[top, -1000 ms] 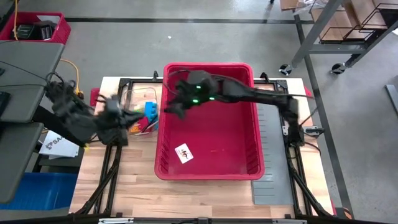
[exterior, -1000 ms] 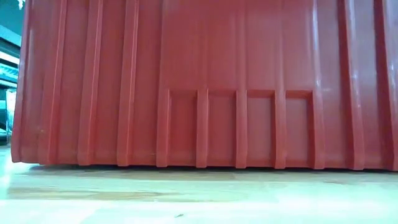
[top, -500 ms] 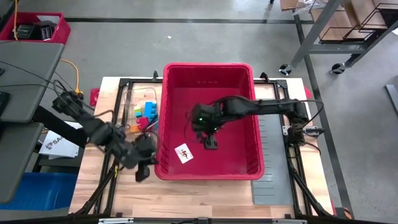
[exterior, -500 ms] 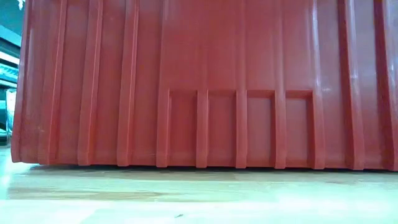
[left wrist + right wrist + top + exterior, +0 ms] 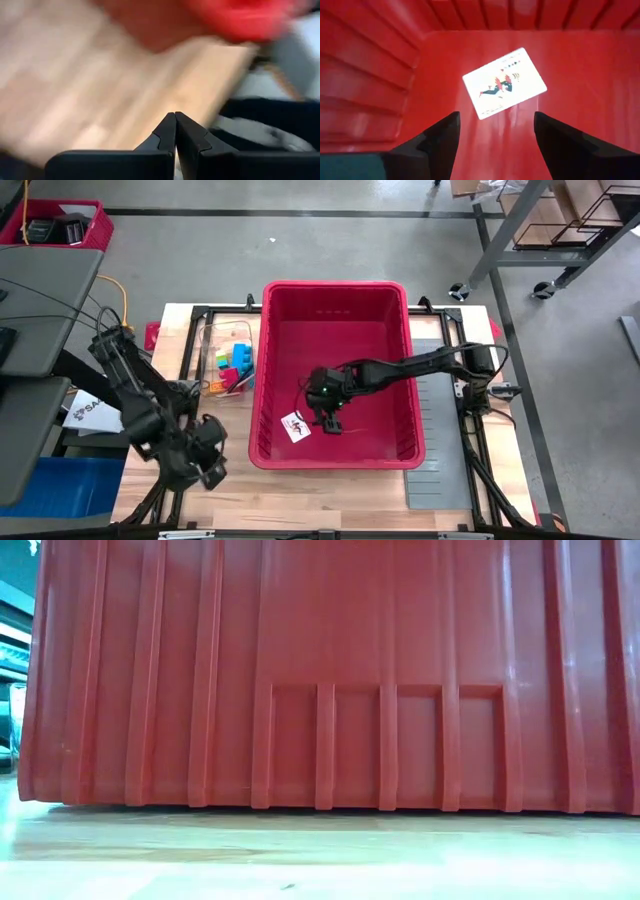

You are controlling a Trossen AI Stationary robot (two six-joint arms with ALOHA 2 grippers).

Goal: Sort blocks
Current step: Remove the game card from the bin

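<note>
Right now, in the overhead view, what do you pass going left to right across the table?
Left gripper → clear container holding the blocks → white card in the red bin → right gripper → grey slotted sheet.

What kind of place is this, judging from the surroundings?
Probably a workshop or robotics lab: bare concrete floor, a wheeled metal rack holding cardboard boxes, and a wooden table carrying a framed rig.

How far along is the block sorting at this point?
Looks nearly done: blocks sit in the clear container beside the red bin, which holds only a white card. In hand: nothing; right gripper hovers open by the card, left gripper shut over the table. No loose blocks visible.
</note>
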